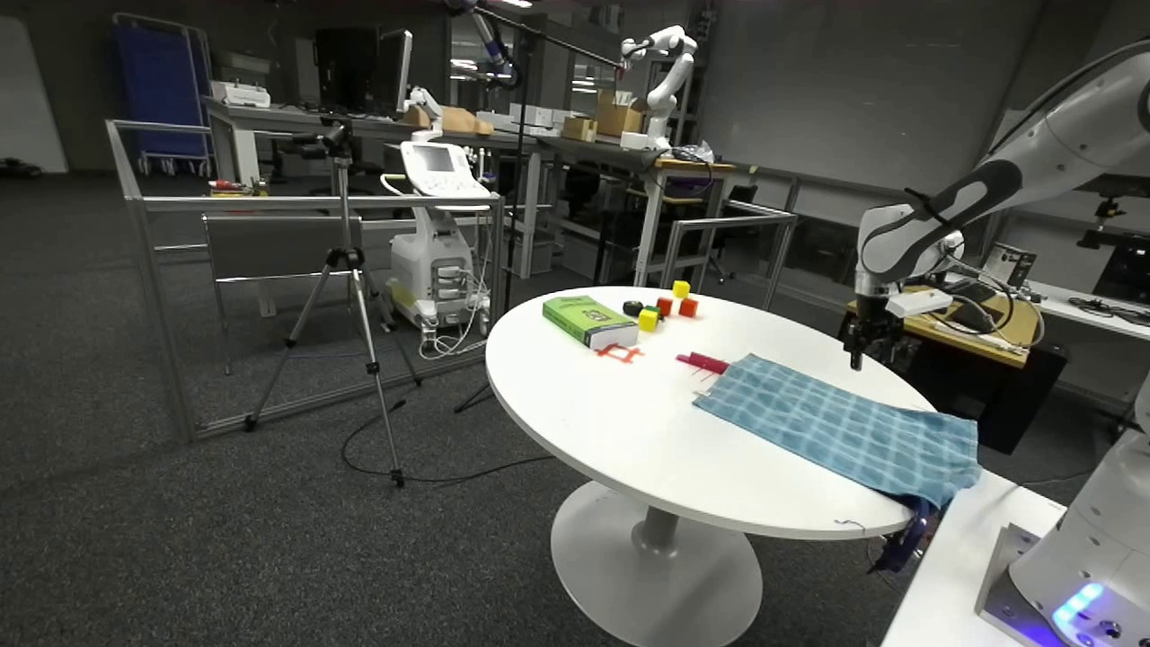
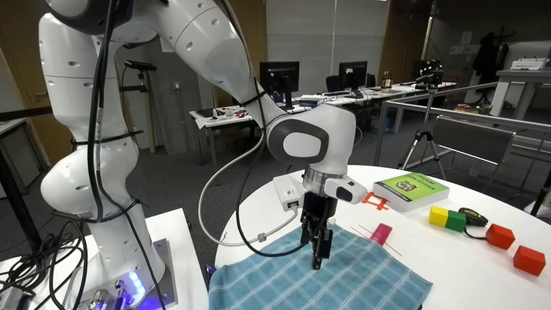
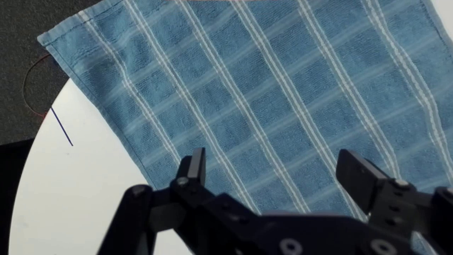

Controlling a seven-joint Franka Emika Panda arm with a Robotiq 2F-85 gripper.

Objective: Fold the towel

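Observation:
A blue towel with white check lines lies spread flat on the round white table, in both exterior views [image 1: 835, 422] [image 2: 353, 275]. Its end nearest the robot base reaches past the table edge and droops slightly. In the wrist view the towel [image 3: 247, 88] fills most of the picture, with one corner over the floor at upper left. My gripper [image 3: 270, 156] is open and empty, its fingers apart above the towel and pointing down. It also shows in both exterior views [image 1: 856, 355] [image 2: 317, 254], raised clear of the cloth. The towel's far right part is cut off in the wrist view.
On the table [image 1: 575, 404] lie a green book [image 1: 588, 319], red tape marks [image 1: 620, 353] and a pink object [image 2: 381, 234] beside the towel's edge. Several coloured cubes [image 2: 500, 236] and a black tape measure [image 2: 473, 216] lie farther off. A dark blue strap [image 1: 903, 544] hangs at the table edge.

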